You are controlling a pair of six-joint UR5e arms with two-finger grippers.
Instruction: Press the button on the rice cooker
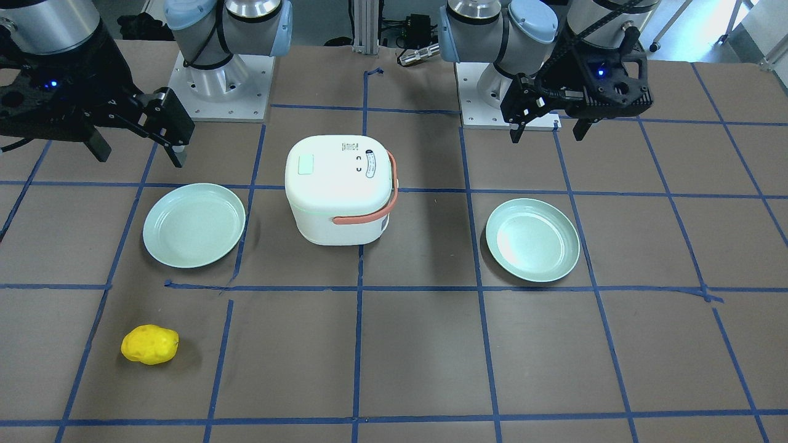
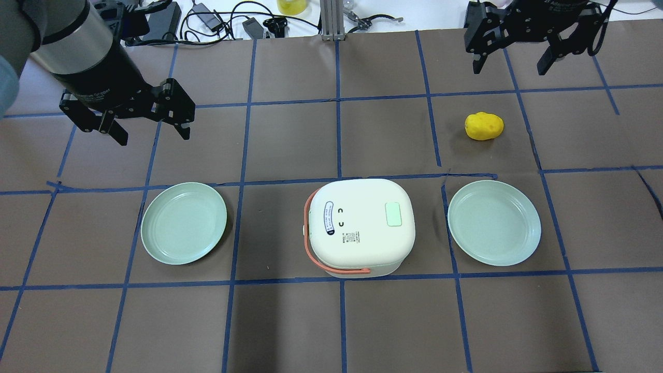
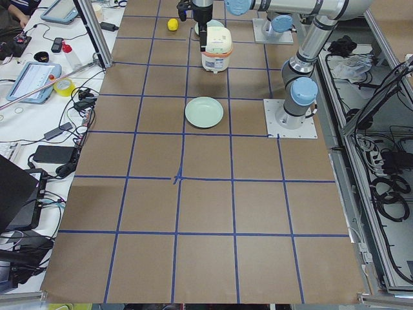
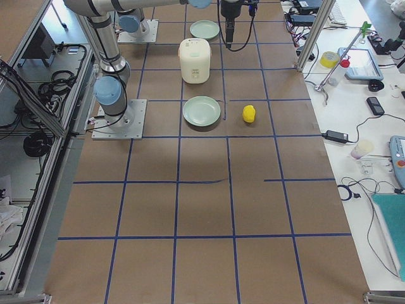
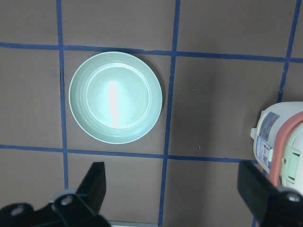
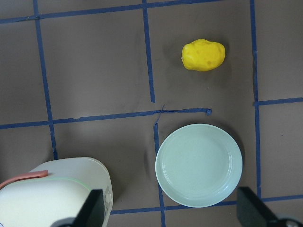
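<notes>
Left tool (image 5: 171, 184) and right tool (image 6: 170, 208) spread wide, holding nothing.

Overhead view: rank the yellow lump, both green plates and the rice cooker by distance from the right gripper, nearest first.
From the right gripper:
1. yellow lump, right side, closest to it.
2. right plate, right side, nearer the robot.
3. rice cooker, table centre.
4. left plate, across on the left side.

One rice cooker (image 2: 362, 225), two green plates (image 2: 184, 223) (image 2: 493, 223), one yellow potato (image 2: 484, 126)
</notes>
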